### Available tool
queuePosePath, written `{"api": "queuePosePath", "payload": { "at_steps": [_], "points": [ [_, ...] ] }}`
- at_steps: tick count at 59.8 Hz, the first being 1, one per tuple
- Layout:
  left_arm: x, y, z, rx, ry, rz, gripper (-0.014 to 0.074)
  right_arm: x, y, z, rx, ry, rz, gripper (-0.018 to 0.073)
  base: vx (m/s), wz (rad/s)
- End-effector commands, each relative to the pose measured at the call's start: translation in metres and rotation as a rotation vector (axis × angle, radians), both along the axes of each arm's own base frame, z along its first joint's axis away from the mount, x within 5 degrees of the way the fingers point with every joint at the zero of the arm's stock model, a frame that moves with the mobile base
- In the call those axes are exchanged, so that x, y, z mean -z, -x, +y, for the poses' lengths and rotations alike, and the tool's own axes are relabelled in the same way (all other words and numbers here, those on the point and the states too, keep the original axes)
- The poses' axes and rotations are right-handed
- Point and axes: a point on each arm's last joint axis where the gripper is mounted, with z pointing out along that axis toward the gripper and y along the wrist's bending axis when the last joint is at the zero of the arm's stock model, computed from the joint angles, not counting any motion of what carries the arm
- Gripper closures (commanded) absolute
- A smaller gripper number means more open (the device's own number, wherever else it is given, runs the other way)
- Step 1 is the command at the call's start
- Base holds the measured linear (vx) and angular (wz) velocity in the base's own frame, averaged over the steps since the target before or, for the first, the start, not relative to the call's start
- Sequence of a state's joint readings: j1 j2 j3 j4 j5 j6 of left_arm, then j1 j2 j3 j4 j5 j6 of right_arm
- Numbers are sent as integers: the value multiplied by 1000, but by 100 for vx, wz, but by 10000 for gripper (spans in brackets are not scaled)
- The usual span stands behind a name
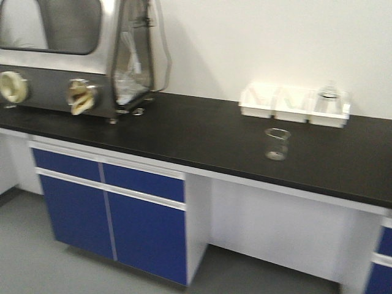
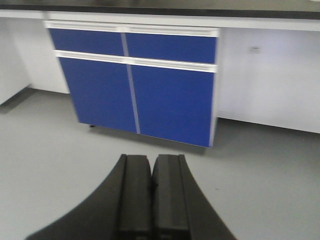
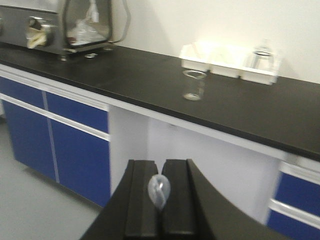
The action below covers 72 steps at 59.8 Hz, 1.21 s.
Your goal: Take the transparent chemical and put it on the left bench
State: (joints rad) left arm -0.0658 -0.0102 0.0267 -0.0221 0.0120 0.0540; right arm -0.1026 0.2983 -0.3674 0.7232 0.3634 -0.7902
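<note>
The beaker [image 3: 193,86] stands upright on the surface [image 3: 125,75] just before the bins [image 3: 227,67], ahead of and above the clenched right jaws; the clenched left jaws face cabinets [image 2: 135,85].

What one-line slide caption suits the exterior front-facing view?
Clear glass beaker stands upright on the black bench, in front of white bins.

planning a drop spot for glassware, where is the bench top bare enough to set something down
The widest bare patch of the black worktop lies between the glovebox at left and the clear beaker. A narrower free strip runs right of the beaker, before the white bins. Crowded: bins plus beaker at back right, and the glovebox end.
</note>
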Motion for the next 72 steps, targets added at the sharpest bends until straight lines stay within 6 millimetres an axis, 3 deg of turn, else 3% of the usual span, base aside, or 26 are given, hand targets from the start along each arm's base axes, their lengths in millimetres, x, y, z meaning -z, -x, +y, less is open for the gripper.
{"api": "queuePosePath", "payload": {
  "at_steps": [1,25,72],
  "points": [
    [-3,1,0,1,14,-81,600,-13,0,-4,46,-6,-71,561,32,65],
    [-3,1,0,1,14,-81,600,-13,0,-4,46,-6,-71,561,41,29],
    [-3,1,0,1,14,-81,600,-13,0,-4,45,-6,-70,561,46,-37]
  ]
}}
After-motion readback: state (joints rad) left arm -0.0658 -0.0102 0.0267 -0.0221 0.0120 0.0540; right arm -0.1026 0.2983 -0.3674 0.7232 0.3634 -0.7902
